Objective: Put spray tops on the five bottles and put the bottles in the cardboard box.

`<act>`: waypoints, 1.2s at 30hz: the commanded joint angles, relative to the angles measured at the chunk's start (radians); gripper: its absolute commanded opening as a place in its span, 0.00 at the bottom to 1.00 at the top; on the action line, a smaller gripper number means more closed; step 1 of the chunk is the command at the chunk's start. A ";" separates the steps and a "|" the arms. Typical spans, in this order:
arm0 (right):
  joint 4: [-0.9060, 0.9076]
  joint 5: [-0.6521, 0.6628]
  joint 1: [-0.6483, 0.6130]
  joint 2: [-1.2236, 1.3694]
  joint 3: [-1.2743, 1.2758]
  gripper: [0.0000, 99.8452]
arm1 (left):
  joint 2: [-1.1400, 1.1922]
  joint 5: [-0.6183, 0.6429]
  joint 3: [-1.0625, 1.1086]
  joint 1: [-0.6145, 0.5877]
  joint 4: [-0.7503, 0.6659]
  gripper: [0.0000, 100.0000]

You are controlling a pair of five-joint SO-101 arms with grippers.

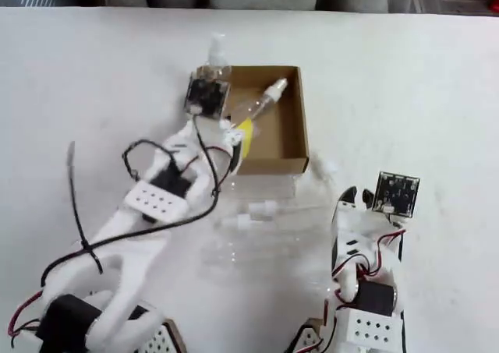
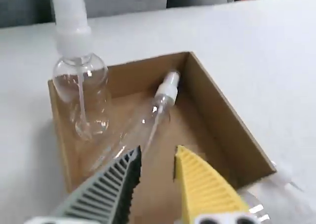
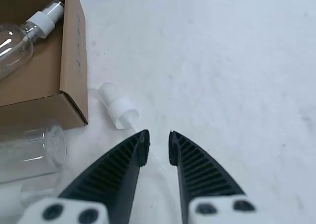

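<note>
Grey-and-yellow left gripper [image 2: 157,155] hangs parted, empty, over the brown cardboard box [image 2: 232,130]. One clear spray-topped bottle [image 2: 148,120] lies inside and a second bottle [image 2: 81,85] stands at its corner. Black right gripper [image 3: 158,137], parted and empty, hovers by a loose white spray top [image 3: 118,110]. From above, further clear bottles [image 1: 261,210] lie on the white table [image 1: 405,80].

The left gripper [image 2: 157,156] pairs a grey finger, black along its ribbed inner face, with a yellow ribbed finger. The right gripper [image 3: 158,139] has two black ribbed fingers on a white base with dark screw holes. Behind the fingers, the left arm [image 1: 148,213] and right arm [image 1: 355,240] are white shells carrying black motors, black cables and red wires.
</note>
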 commanded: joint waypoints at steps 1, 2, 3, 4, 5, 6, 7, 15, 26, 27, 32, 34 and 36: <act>0.005 0.009 -0.012 -0.002 0.008 0.06 | -0.047 -0.012 -0.210 0.036 0.204 0.02; 0.005 0.009 -0.012 -0.002 0.008 0.06 | -0.042 -0.012 -0.229 0.045 0.219 0.02; 0.005 0.009 -0.012 -0.002 0.008 0.06 | -0.036 -0.012 -0.245 0.058 0.238 0.03; 0.005 0.009 -0.012 -0.002 0.008 0.06 | -0.030 -0.012 -0.262 0.067 0.264 0.03; 0.005 0.009 -0.012 -0.002 0.008 0.06 | -0.024 -0.012 -0.281 0.073 0.288 0.03; 0.005 0.009 -0.010 -0.002 0.008 0.06 | -0.015 -0.014 -0.304 0.082 0.324 0.03; 0.005 0.009 -0.010 -0.002 0.008 0.06 | -0.004 -0.028 -0.330 0.088 0.365 0.03; 0.005 0.009 -0.010 -0.002 0.008 0.06 | 0.226 -0.206 -0.647 0.090 0.674 0.04; 0.005 0.009 -0.010 -0.002 0.008 0.06 | 0.579 -0.535 -1.080 0.077 0.847 0.04; 0.005 0.009 -0.010 -0.002 0.008 0.06 | 0.607 -0.540 -1.114 0.076 0.852 0.04; 0.005 0.009 -0.012 -0.002 0.008 0.06 | 0.745 -0.548 -1.244 0.038 0.853 0.04; 0.005 0.009 -0.012 -0.002 0.008 0.06 | 0.786 -0.543 -1.270 0.027 0.855 0.09; 0.005 0.011 -0.013 -0.002 0.008 0.06 | 0.819 -0.542 -1.281 0.021 0.859 0.16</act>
